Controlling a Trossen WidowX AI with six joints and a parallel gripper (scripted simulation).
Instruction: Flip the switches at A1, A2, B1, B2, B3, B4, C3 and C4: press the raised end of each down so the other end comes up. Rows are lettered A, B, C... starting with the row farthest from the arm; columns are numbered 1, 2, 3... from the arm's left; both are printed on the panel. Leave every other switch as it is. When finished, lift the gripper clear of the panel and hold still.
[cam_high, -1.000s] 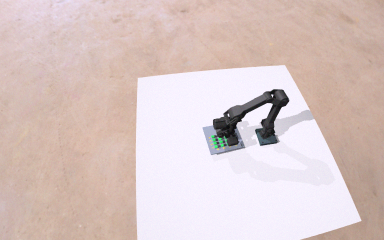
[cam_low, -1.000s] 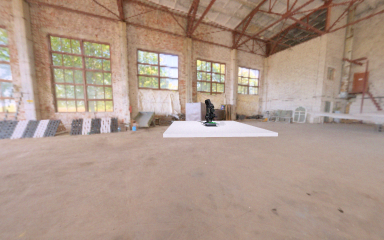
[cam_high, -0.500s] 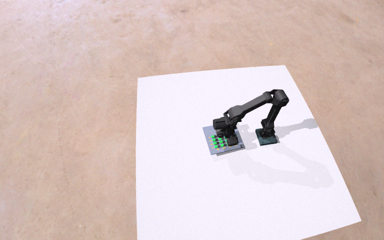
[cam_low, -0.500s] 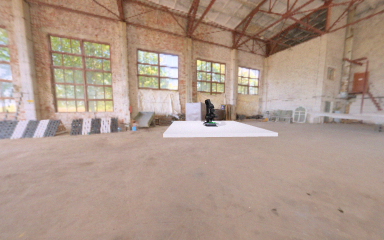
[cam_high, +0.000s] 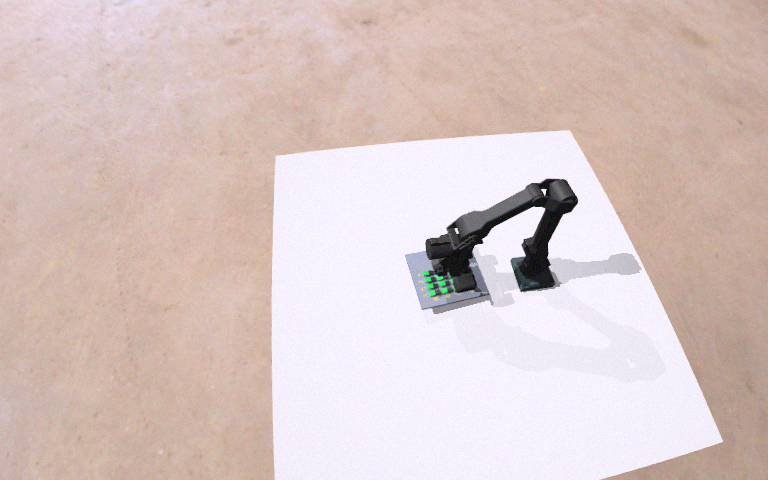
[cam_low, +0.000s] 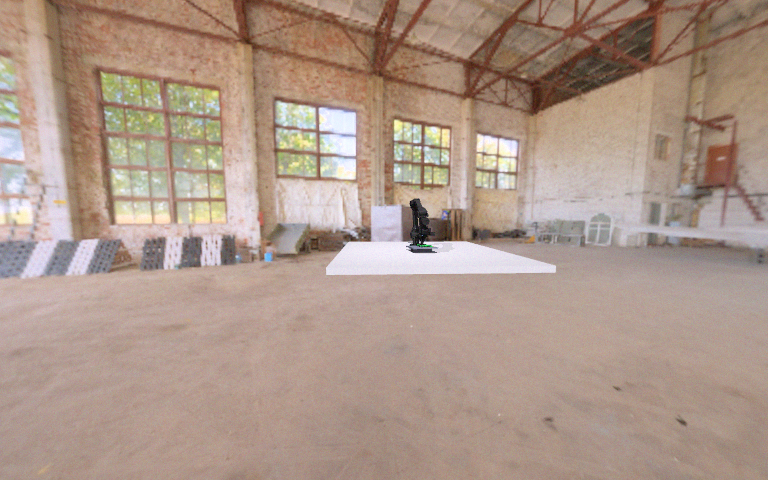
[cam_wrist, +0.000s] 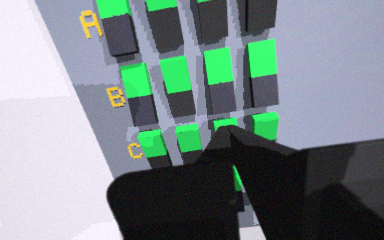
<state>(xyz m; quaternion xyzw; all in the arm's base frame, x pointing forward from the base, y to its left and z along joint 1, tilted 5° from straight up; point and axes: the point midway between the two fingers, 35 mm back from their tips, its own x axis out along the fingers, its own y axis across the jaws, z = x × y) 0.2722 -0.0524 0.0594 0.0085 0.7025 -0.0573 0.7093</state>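
Note:
The panel (cam_high: 416, 261) (cam_wrist: 325, 75) lies under the arm, its switches green at the far half and dark at the near half. In the wrist view my gripper (cam_wrist: 226, 132) is shut and empty, its tips over C3 (cam_wrist: 225, 121), hiding most of it; contact cannot be told. A1 (cam_wrist: 120, 35), B1 (cam_wrist: 142, 109), B3 (cam_wrist: 220, 97) and B4 (cam_wrist: 264, 91) show lighter dark halves; A2 (cam_wrist: 168, 30) and B2 (cam_wrist: 181, 104) show blacker ones. A1's near end looks raised; other tilts are hard to tell. C4 (cam_wrist: 265, 126) is partly covered by the gripper.
C1 (cam_wrist: 153, 144) and C2 (cam_wrist: 188, 138) stand left of the fingertips. A3 (cam_wrist: 212, 25) and A4 (cam_wrist: 261, 15) are cut by the top edge. Part of a lower-row switch (cam_wrist: 237, 179) shows between the fingers. The panel rests on a white table (cam_high: 351, 367) (cam_low: 396, 263).

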